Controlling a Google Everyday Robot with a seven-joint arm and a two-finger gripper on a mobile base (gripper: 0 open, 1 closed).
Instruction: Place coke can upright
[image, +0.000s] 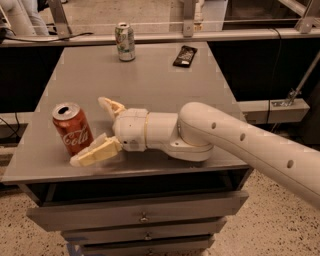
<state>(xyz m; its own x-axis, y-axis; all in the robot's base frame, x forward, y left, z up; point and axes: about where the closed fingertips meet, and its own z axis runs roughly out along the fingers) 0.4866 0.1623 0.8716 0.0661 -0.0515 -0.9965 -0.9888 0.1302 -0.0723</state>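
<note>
The red coke can (73, 128) with white script stands upright near the front left corner of the grey table (150, 75), its silver top showing. My gripper (92, 131) is at the can's right side, fingers spread open. One finger (111, 106) reaches behind the can and the other finger (95, 153) lies low in front of it, near its base. The can sits at the mouth of the open fingers. I cannot tell whether either finger touches it.
A green-and-white can (125, 41) stands upright at the table's far edge. A dark flat object (185, 55) lies to its right. The table's front edge runs just under the gripper, with drawers (142, 216) below. A rail crosses behind the table.
</note>
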